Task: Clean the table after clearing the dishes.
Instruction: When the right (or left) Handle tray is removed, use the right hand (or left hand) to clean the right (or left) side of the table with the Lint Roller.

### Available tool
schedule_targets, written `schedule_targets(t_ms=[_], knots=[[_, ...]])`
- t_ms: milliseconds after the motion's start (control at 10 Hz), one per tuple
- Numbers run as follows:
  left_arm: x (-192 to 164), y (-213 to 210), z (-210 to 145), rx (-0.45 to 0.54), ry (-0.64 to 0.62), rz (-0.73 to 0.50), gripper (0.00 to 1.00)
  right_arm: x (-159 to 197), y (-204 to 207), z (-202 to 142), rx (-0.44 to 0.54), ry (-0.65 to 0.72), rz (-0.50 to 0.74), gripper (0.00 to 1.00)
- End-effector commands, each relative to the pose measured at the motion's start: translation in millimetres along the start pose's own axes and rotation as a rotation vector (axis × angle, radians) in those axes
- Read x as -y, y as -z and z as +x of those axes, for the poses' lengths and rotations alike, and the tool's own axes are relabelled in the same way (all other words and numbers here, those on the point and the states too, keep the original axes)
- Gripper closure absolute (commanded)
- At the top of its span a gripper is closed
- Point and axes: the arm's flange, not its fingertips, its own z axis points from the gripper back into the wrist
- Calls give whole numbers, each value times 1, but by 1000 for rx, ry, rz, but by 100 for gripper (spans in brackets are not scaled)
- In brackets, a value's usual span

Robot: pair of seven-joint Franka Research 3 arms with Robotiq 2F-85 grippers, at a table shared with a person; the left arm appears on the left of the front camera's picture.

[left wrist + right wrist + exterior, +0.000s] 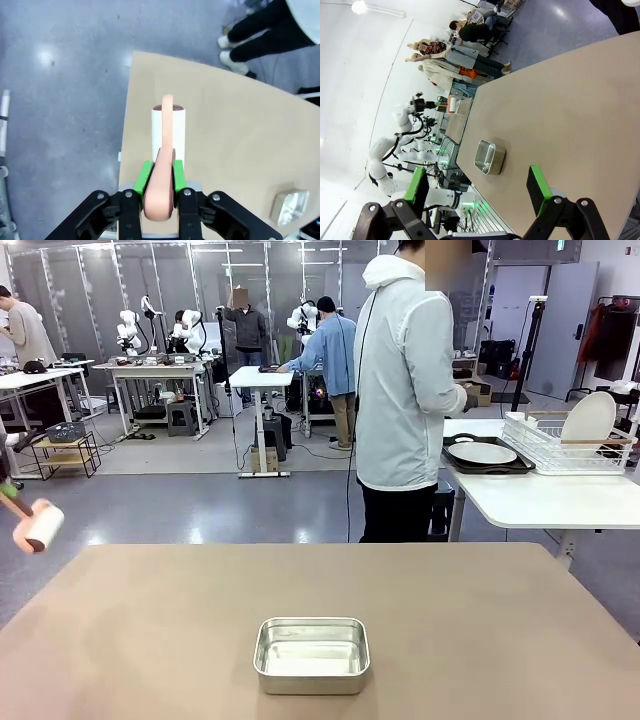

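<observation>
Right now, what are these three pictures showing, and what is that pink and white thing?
They come from a robot with two arms. One camera looks across the brown table; the other two sit on the arms' wrists. The left gripper has its jaws shut on the pink handle of a lint roller, a sticky roll for cleaning, held over the table's edge. The right gripper is open and holds nothing. A small steel pan sits on the table. A person stands at a white side table with the plates.
</observation>
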Motion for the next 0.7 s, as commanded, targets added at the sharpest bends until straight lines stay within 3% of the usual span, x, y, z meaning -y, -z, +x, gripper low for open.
schedule_targets(t_ms=[0,100,200,600], knots=[[35,-9,-23,45,-22,52,78,-3,1,-3,0,-14,8,0],[45,-8,-26,54,-29,18,78,-3,1,-3,0,-14,8,0],[21,-27,-7,29,0,17,78,-3,1,-3,0,-14,8,0],[21,-27,-7,29,0,17,78,-3,1,-3,0,-14,8,0]])
